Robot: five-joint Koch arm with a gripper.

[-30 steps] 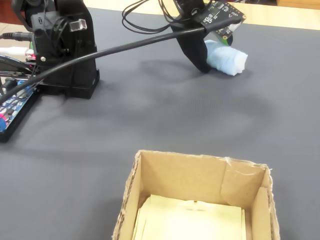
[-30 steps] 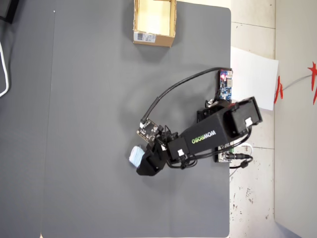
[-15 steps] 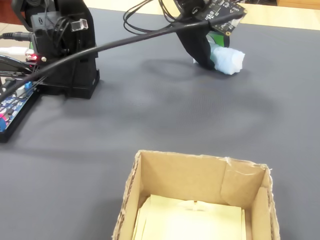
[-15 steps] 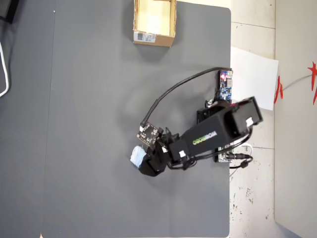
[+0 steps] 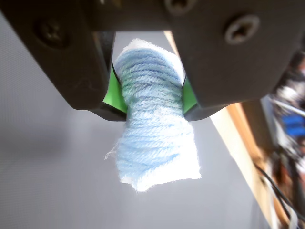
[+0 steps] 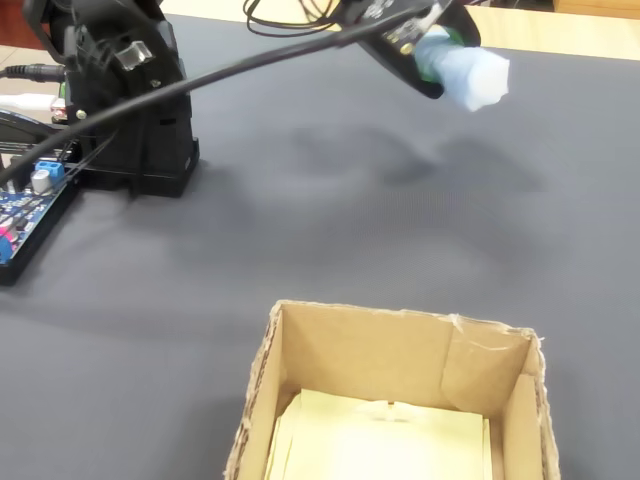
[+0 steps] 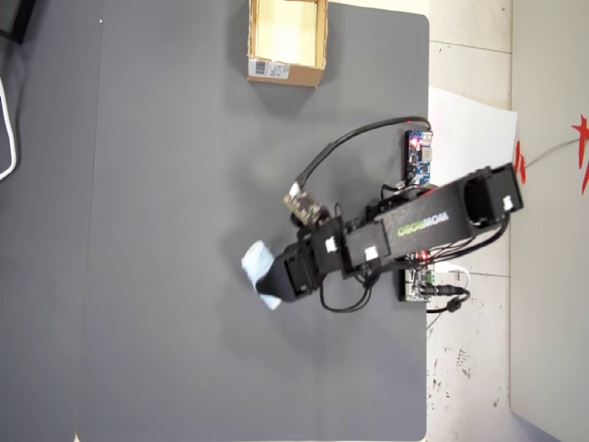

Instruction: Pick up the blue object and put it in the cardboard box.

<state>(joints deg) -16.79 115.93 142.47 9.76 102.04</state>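
The blue object [image 5: 155, 129] is a pale light-blue bundle of soft yarn, pinched at its middle between the green-padded jaws of my gripper [image 5: 151, 98]. Its lower end hangs free below the jaws. In the fixed view the blue object [image 6: 468, 75] sticks out of the gripper [image 6: 432, 55] high above the dark grey table, at the top right. The overhead view shows the blue object [image 7: 259, 262] at the gripper [image 7: 273, 273] near the table's middle. The cardboard box [image 7: 285, 39] stands open at the table's top edge there, far from the gripper, with a white barcode label on its flap. In the fixed view the cardboard box [image 6: 360, 345] fills the bottom.
The arm's black base [image 6: 130, 100] and a blue circuit board [image 6: 25, 205] sit at the left of the fixed view, with cables running across. The table's wooden edge [image 5: 245, 143] runs down the right of the wrist view, with clutter beyond it.
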